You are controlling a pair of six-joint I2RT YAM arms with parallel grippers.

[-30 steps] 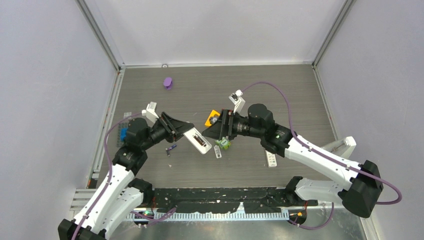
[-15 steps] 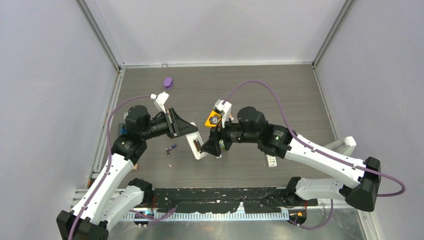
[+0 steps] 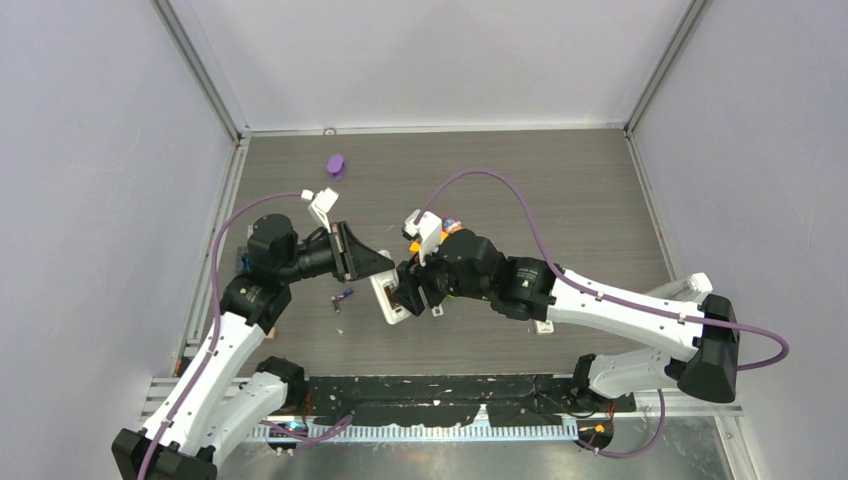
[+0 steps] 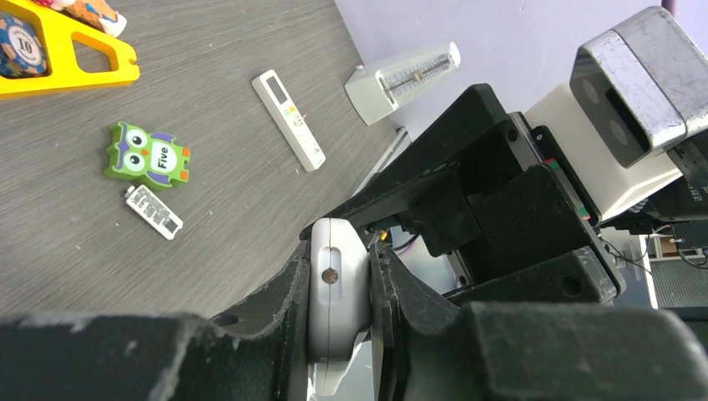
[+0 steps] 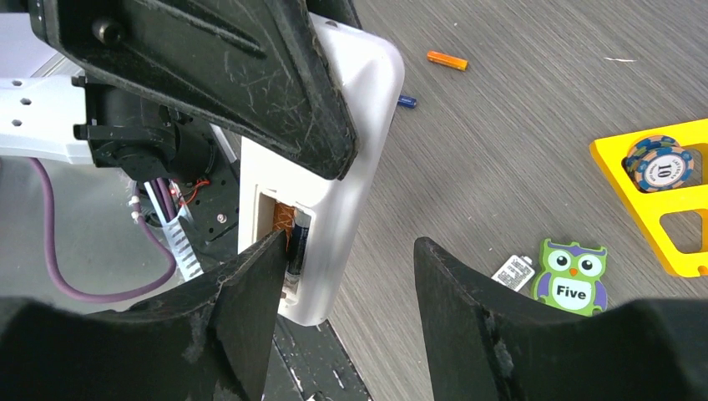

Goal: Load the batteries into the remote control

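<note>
My left gripper (image 4: 338, 276) is shut on a white remote control (image 4: 336, 292) and holds it above the table; it shows in the top view (image 3: 388, 297). In the right wrist view the remote (image 5: 355, 142) has its battery bay open, with a dark battery (image 5: 299, 238) inside. My right gripper (image 5: 346, 309) is open, and its left finger (image 5: 242, 309) is against the bay. An orange battery (image 5: 447, 60) and a purple battery (image 5: 406, 101) lie loose on the table.
A green owl block (image 5: 573, 278), a small white plate (image 5: 512, 272) and a yellow piece (image 5: 618, 159) with a poker chip (image 5: 659, 164) lie near. A second white remote (image 4: 289, 119) and a white wedge (image 4: 403, 79) sit to the right. A purple lump (image 3: 336, 165) is far back.
My right gripper moved left and down to the remote's battery bay. My left gripper turned the remote so that its free end points down toward the near edge.
</note>
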